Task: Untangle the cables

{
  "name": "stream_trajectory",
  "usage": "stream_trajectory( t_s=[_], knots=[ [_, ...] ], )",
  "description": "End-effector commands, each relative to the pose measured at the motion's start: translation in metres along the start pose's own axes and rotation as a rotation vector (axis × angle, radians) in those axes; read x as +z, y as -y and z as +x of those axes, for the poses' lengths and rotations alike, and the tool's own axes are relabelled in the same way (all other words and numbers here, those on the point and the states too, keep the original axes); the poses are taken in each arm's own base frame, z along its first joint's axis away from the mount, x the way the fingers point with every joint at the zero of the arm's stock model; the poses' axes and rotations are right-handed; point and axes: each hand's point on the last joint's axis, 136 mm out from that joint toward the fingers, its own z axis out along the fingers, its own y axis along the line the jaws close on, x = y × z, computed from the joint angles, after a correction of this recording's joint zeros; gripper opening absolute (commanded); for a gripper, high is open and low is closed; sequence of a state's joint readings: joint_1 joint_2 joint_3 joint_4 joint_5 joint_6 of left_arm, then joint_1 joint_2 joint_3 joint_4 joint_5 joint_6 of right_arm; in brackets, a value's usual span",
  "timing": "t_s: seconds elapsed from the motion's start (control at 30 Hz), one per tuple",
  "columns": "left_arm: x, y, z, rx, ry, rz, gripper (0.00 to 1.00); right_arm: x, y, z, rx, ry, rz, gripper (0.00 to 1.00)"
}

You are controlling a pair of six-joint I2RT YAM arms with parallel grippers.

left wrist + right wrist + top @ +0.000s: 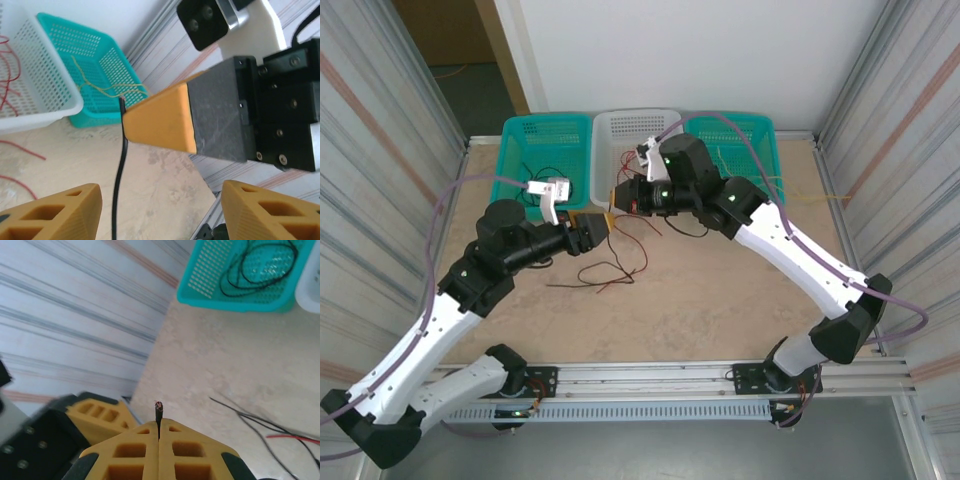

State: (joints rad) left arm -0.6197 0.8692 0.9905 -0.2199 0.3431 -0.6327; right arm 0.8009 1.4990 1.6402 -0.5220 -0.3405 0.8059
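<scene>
The right claw [159,422] is being pressed together on a black cable [158,410], whose cut end is poking just past the fingertips. From there the cable is being hung downward, its long axis passing between the parted fingers of the left claw [160,194], nearer one finger. The remaining cables [605,272] are lying crossed on the desk [720,300] below both claws.
</scene>
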Motion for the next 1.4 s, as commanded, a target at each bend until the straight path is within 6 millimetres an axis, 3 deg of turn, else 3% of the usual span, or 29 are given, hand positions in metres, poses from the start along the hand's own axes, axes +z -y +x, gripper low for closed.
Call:
stream_trajectory(
  t_s=[0.0,0.13,0.33,0.5,0.7,0.8,0.83,0.9,1.0,1.17,1.37],
  knots=[
    [0.006,0.021,-0.005,0.045,0.026,0.12,0.66,-0.035,-0.055,-0.033,0.014,0.103,-0.196,0.0],
    [0.016,0.018,-0.005,0.062,0.027,0.126,0.65,-0.048,-0.068,-0.048,0.018,0.139,-0.242,0.0],
    [0.03,0.009,-0.006,0.093,0.007,0.087,0.59,-0.054,-0.07,-0.059,0.042,0.167,-0.268,0.0],
    [0.032,-0.004,-0.007,0.1,0.007,0.014,0.42,-0.054,-0.07,-0.061,0.048,0.164,-0.273,0.0],
    [0.039,-0.004,-0.014,0.068,0.015,0.006,0.25,-0.05,-0.059,-0.057,0.07,0.155,-0.25,0.0],
    [0.041,0.001,-0.021,0.053,0.032,0.025,0.11,-0.048,-0.048,-0.054,0.084,0.157,-0.217,0.0],
    [0.041,0.003,-0.024,0.051,0.036,0.028,0.07,-0.049,-0.044,-0.055,0.086,0.162,-0.2,0.06],
    [0.04,0.003,-0.031,0.042,0.039,-0.001,0.0,-0.052,-0.032,-0.055,0.081,0.179,-0.147,0.3],
    [0.037,0.001,-0.045,0.011,0.046,-0.048,0.0,-0.056,-0.002,-0.044,0.058,0.183,-0.011,0.52],
    [0.033,0.001,-0.064,-0.067,0.063,-0.035,0.0,-0.052,0.044,-0.007,0.028,0.147,0.12,0.63],
    [0.032,0.003,-0.065,-0.107,0.035,-0.05,0.0,-0.039,0.054,0.021,-0.07,0.101,0.166,0.72]
  ],
)
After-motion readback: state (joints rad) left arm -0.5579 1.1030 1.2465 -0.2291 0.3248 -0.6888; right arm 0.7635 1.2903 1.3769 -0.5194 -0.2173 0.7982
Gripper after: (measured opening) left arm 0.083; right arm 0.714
